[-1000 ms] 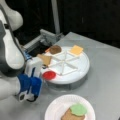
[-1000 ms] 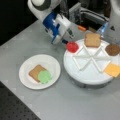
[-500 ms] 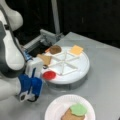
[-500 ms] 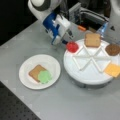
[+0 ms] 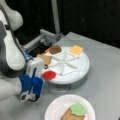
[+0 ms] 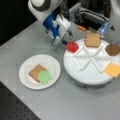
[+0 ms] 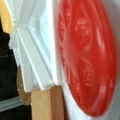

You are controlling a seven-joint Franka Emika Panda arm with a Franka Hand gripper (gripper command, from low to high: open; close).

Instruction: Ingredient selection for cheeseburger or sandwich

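Note:
The red tomato disc (image 5: 49,75) (image 6: 72,46) lies in a compartment of the white divided tray (image 5: 80,68) (image 6: 85,75), at the edge nearest my arm. My gripper (image 5: 43,70) (image 6: 65,41) hovers right beside the tomato; its fingertips are open. In the wrist view the tomato (image 7: 87,57) fills the right side, very close. A bread square (image 5: 46,59) (image 6: 92,40) (image 7: 48,102), the dark patty (image 5: 55,49) (image 6: 113,49) and the yellow cheese (image 5: 76,50) (image 6: 113,69) lie in other compartments. The sandwich, bread (image 5: 68,116) (image 6: 35,71) topped with green lettuce (image 5: 78,109) (image 6: 44,76), rests on the paper plate (image 5: 53,111) (image 6: 53,65).
The tray's raised white dividers (image 7: 35,50) separate the compartments. A grey metal fixture (image 5: 47,38) (image 6: 87,15) stands behind the tray. The robot's white arm (image 5: 10,50) fills a front view's left side. Grey tabletop (image 6: 75,102) surrounds plate and tray.

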